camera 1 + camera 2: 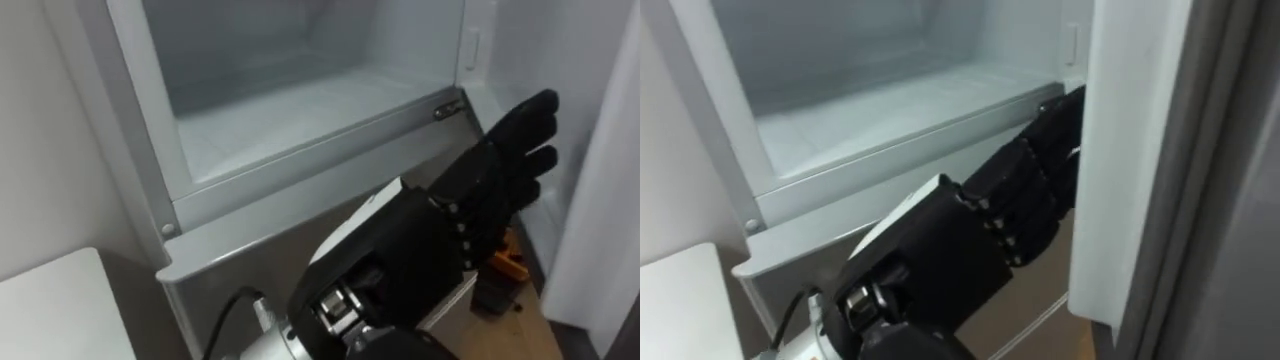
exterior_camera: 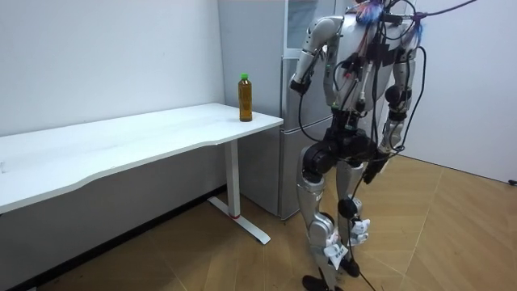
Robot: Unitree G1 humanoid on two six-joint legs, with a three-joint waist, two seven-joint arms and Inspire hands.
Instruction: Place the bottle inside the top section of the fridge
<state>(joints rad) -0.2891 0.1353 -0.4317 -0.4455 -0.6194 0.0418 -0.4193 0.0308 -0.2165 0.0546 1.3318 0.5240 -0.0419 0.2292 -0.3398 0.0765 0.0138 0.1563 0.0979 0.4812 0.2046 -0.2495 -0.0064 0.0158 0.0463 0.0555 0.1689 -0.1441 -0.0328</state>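
Hand first: left hand point(image 1: 483, 188), black, held out flat at the end of an arm rising from the lower edge of the eye views. Fingers point(image 1: 530, 118) straight and a little spread, palm flat. Points up and to the right across the front of the fridge point(image 2: 271, 137), toward the inner side of the swung-out fridge door point(image 1: 1130, 150). In the right eye view, fingertips lost behind that door's near edge; touching it or not, cannot tell.

Just left of the fingers, a small metal hinge bracket point(image 1: 448, 110) at the right front corner of the upper compartment point(image 1: 290, 125). Compartment wide open, with pale walls and a white base. Directly under its front lip, the grey top edge of the shut lower door point(image 1: 250, 245), partly behind the wrist. Lower down, past the palm, a small orange-and-black object point(image 1: 507, 265) on the wooden floor point(image 1: 520, 325), too unclear to name. At the lower left corner of the eye views, one white corner of the table point(image 1: 50, 310).

Right hand point(image 2: 378, 167) low beside the hip in the room view.

Bottle point(image 2: 245, 97) well apart from both hands: upright on the table, at the far corner nearest the fridge, amber with a green cap. Robot on both feet on the wooden floor, close before the fridge and facing it, just past that end of the table.
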